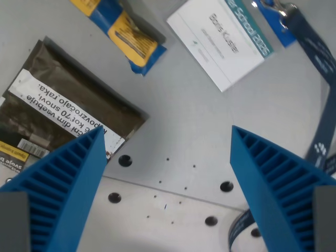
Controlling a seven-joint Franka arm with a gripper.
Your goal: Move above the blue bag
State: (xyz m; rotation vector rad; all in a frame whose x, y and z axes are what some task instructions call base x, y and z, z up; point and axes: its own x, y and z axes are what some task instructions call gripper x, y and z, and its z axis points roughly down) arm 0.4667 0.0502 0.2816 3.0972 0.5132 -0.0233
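The bag [123,32], blue and yellow, lies at the wrist view's top edge, beyond the dark pouch [63,110] and left of the badge [223,39]. The end effector [167,137] is released and empty over bare bench [178,126]. I judge it best to travel level toward the bag until it sits centred between the fingers, without descending.

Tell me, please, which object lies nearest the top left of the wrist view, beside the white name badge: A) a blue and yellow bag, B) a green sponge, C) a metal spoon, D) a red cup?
A: the blue and yellow bag lies at the top of the wrist view, left of the white name badge, while the open blue fingers frame bare table below it.
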